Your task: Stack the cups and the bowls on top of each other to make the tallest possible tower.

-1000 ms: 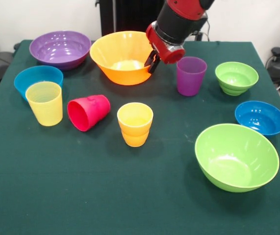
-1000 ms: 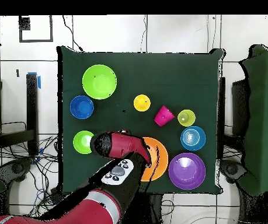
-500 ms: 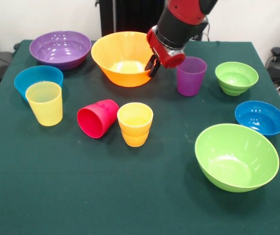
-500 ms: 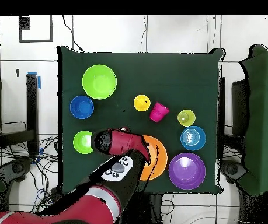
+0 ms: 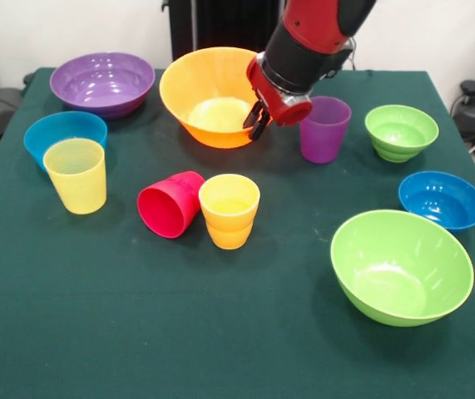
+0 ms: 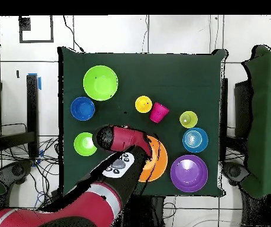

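Note:
My gripper [image 5: 256, 122] is shut on the right rim of the large orange bowl [image 5: 208, 91], which is tipped with its opening toward the front. In the overhead view the arm covers part of this bowl [image 6: 156, 161] and hides the gripper. The purple cup [image 5: 324, 127] stands just right of the gripper. A red-pink cup [image 5: 170, 204] lies on its side against the upright yellow-orange cup [image 5: 230, 209]. At the left, a pale yellow cup [image 5: 76, 174] stands in front of a small blue bowl [image 5: 65, 135]. The large purple bowl [image 5: 102, 81] sits at the back left.
A large lime green bowl [image 5: 401, 266] sits at the front right. Behind it are a small blue bowl [image 5: 442, 199] and a small lime green bowl [image 5: 401, 131]. The table's green cloth [image 5: 137, 332] runs to the front edge.
The orange bowl has tipped further forward and shifted slightly right with the gripper on its rim. The red-pink cup has rolled right until it rests against the yellow-orange cup.

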Controlling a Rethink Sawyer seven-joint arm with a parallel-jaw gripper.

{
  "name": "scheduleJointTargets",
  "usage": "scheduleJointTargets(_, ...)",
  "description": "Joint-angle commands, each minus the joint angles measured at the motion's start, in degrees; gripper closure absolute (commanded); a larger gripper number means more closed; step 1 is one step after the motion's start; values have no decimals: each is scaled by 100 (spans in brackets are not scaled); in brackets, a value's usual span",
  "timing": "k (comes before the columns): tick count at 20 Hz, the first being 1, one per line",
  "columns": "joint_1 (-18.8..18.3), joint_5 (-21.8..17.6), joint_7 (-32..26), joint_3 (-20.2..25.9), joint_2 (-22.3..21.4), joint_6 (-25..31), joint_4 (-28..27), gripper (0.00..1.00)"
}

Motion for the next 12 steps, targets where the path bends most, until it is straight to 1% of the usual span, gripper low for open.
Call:
scheduleJointTargets(1,-27,185,459,707,344,294,-1019,100)
scheduleJointTargets(5,2,131,430,690,217,477,-1007,100)
scheduleJointTargets(12,144,110,523,542,38,1042,-1099,100)
